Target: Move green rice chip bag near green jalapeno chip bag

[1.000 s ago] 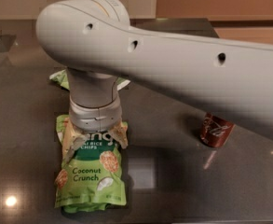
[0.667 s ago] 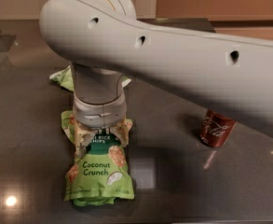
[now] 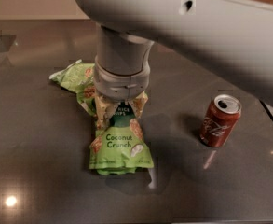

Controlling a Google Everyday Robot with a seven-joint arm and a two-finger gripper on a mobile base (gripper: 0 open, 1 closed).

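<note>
Moved: the green rice chip bag (image 3: 119,146) and the claw (image 3: 121,110) have shifted rightward and farther back on the tabletop (image 3: 38,143).
Left: the green jalapeno chip bag (image 3: 73,74) lies crumpled, just beside the green rice chip bag's top.
Pose: the arm (image 3: 210,36) sweeps in from the upper right, with its wrist pointing straight down.
Grip: the claw is clamped on the green rice chip bag's crumpled top edge.
Right: the red can (image 3: 220,120) stands upright, well apart.

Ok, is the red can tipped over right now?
No, the red can stands upright, apart from the green rice chip bag that the claw grips at its top.
</note>
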